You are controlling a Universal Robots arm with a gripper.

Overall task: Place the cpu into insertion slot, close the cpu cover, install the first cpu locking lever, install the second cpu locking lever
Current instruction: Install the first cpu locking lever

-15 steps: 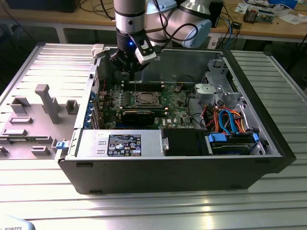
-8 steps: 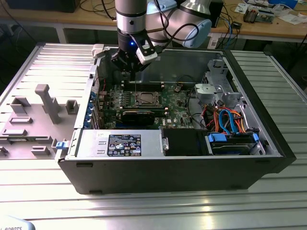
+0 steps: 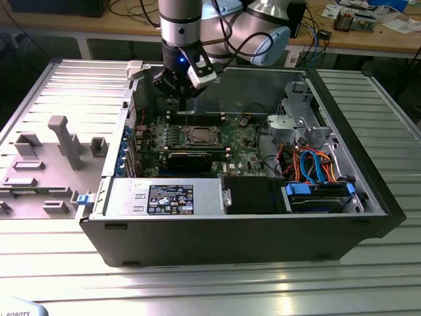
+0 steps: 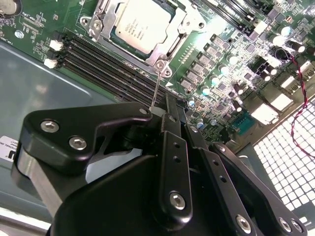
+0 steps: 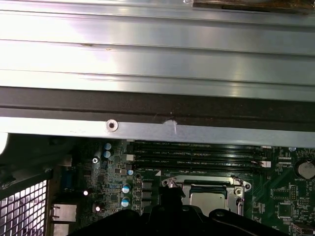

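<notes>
Exterior view: an open computer case [image 3: 250,224] lies on a ribbed metal surface [image 3: 210,276]. Inside it sits a green motherboard [image 3: 240,141] with the insertion slot [image 3: 199,136] near its middle. The arm's black claw [image 3: 179,89] hangs above the slot, on the side toward the case's far wall. A thin rod runs up from the slot to the claw.

Second wrist view: the cpu [image 4: 140,22] lies flat in the slot, silvery top facing up. The cpu cover [image 4: 133,48] is folded down over it (its frame surrounds the chip's edges). From a corner of the slot a locking lever [image 4: 157,86], a thin wire rod, rises at an angle to the claw's tips. The claw's fingers are drawn together and pinch the lever's free end. Long black memory slots [image 4: 103,61] run just beside the slot, between it and the claw.

First wrist view: the slot, with the chip seated and the frame down, appears just past the claw's dark tip. The memory slots lie beyond the slot, and past them the case's grey wall [image 5: 157,128].
</notes>
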